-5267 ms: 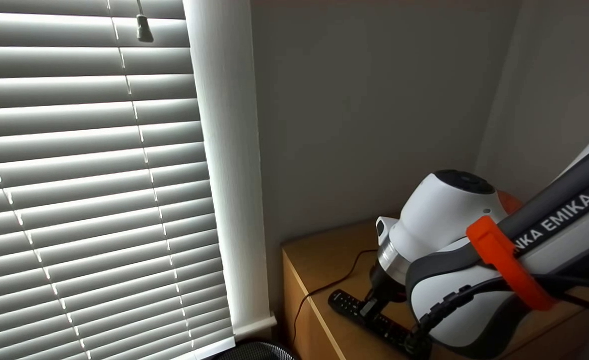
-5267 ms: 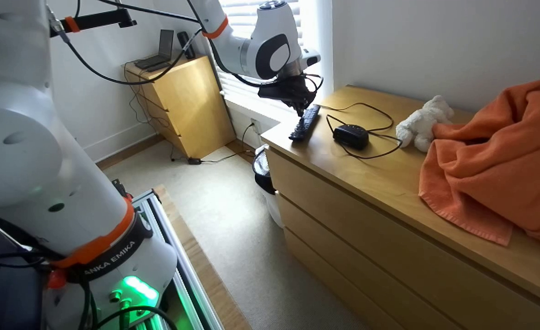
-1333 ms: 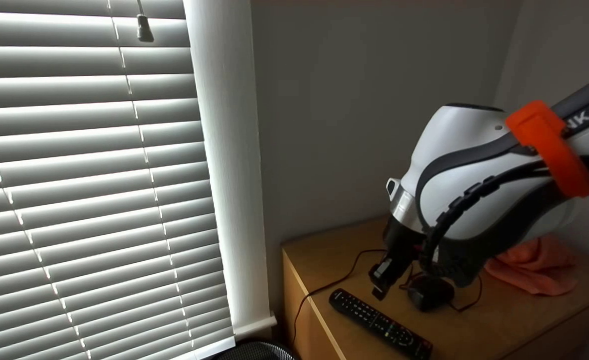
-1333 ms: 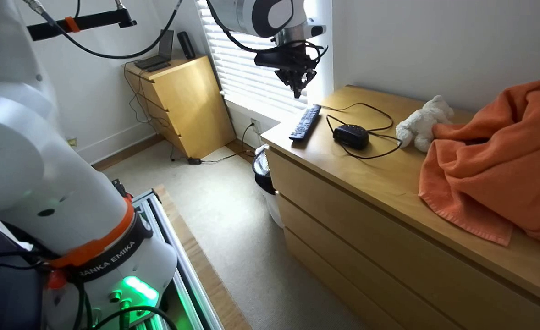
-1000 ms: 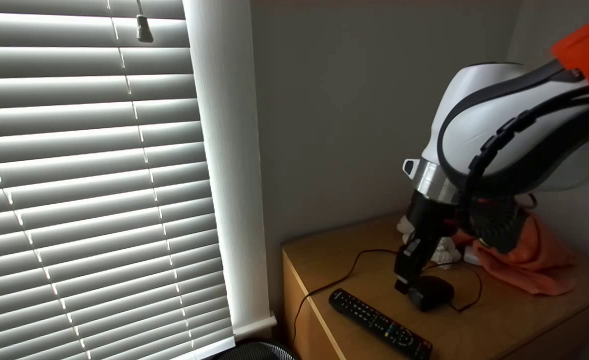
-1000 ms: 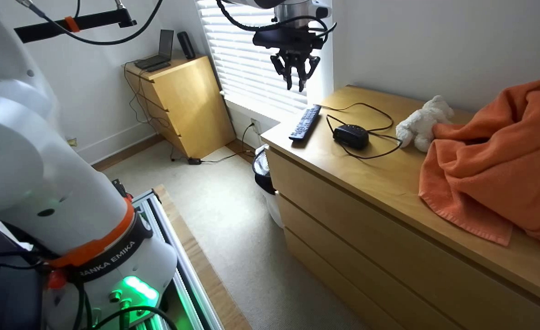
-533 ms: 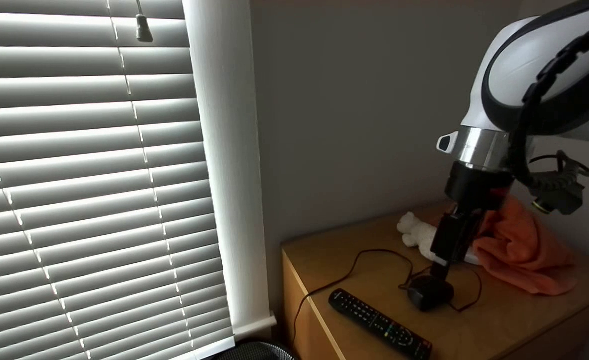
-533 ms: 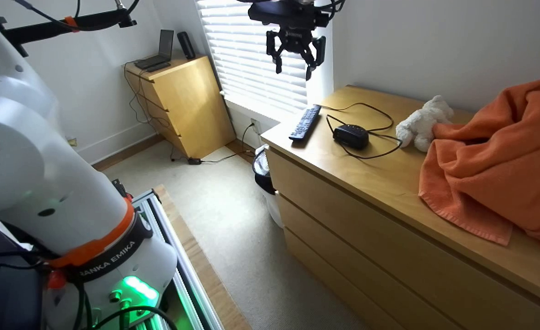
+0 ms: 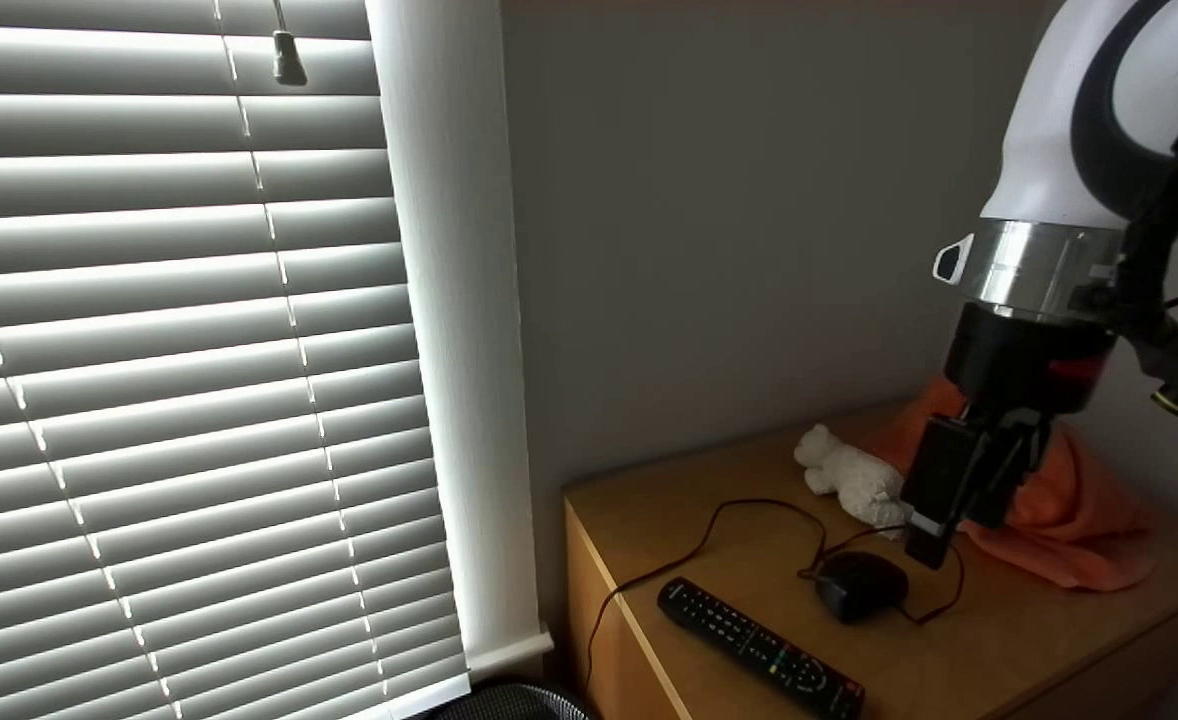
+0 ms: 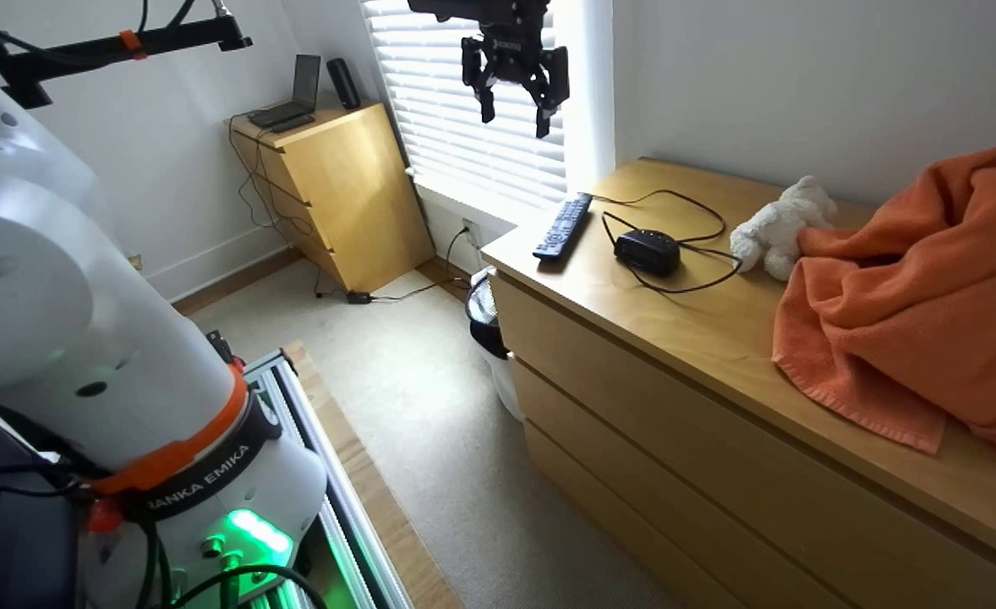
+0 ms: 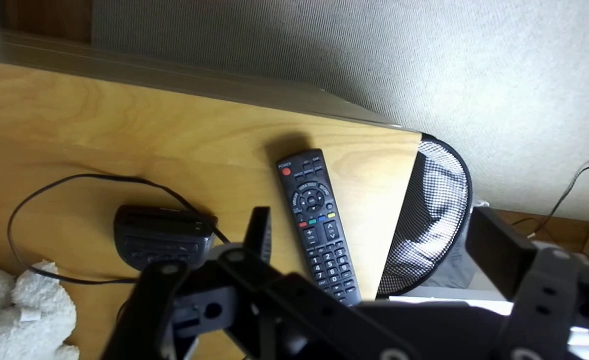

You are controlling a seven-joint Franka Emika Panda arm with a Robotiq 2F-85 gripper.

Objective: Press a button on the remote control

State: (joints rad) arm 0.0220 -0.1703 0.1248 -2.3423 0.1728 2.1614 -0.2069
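Tool (image 10: 515, 117) hanging midair, fingers (image 10: 487, 106) spread wide, pointing downward; wrist (image 9: 1034, 265) above.

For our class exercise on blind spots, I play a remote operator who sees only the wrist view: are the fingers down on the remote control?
Observer: No; in an exterior view the fingers hang in the air, well clear of the remote control.
Operator: What lies beside the white plush toy, outside my picture?
Observer: An orange towel, heaped next to it on the dresser.
Operator: Where does the black cord run, beyond what I see?
Observer: In an exterior view, it goes over the dresser's edge and hangs down the side.
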